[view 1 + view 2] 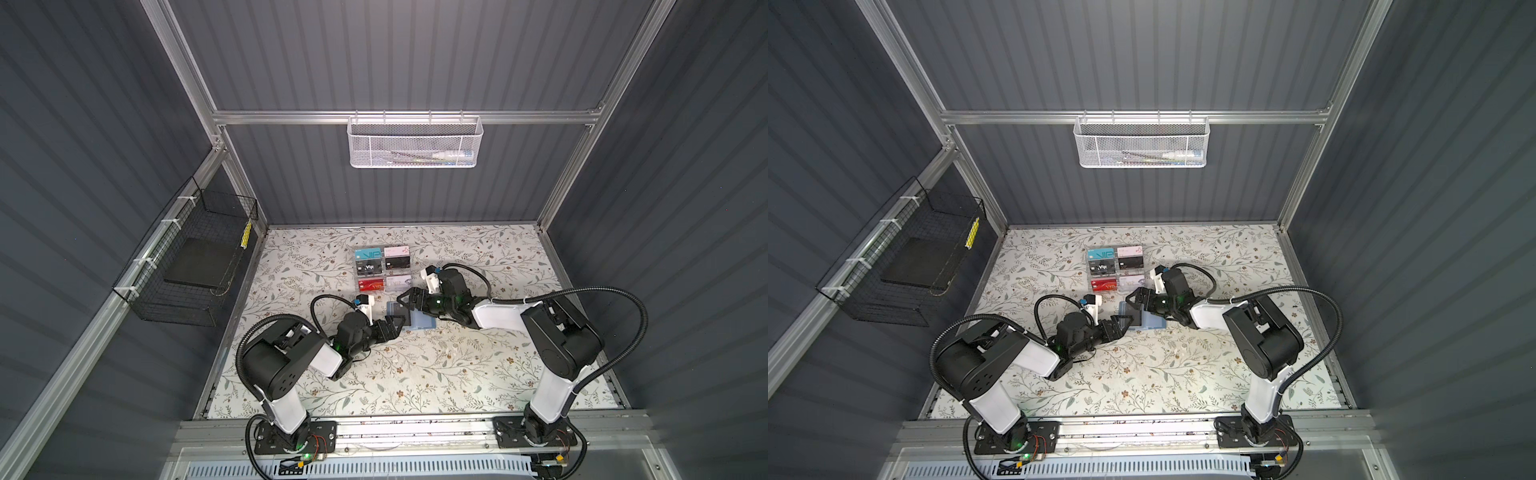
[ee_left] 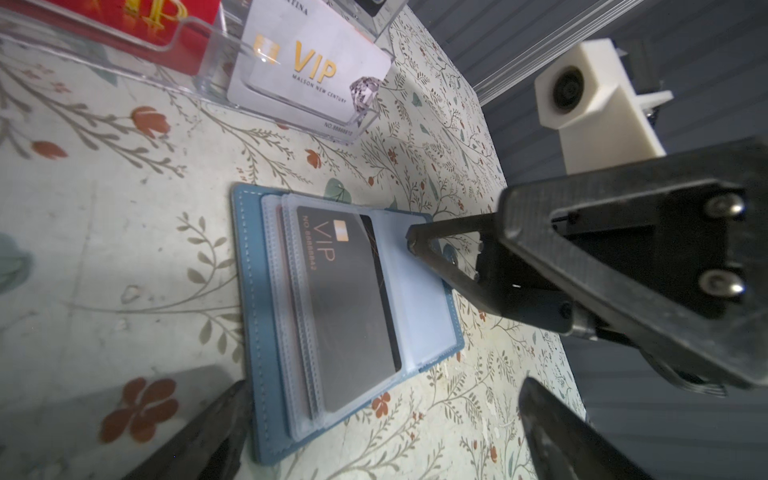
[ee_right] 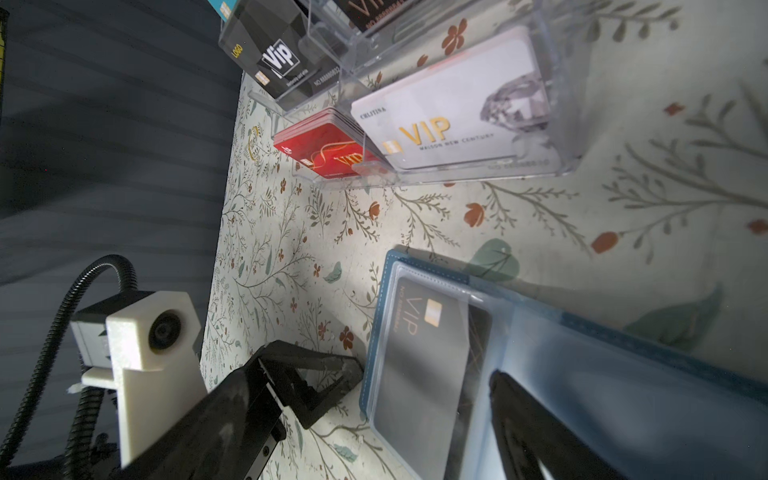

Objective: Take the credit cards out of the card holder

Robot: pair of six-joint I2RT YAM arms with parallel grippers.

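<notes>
Looking down, sees the card holder (image 2: 249,291) open flat on the floral table (image 1: 415,374), near the clear rack (image 3: 565,83), a black VIP credit card (image 2: 349,311) tucked in its top sleeve (image 2: 291,316). Finds the left gripper (image 1: 395,325) spread wide just beside the holder's edge, the right gripper (image 1: 405,302) spread too, one fingertip (image 2: 411,243) above the clear sleeve (image 2: 419,307) beside the card.
</notes>
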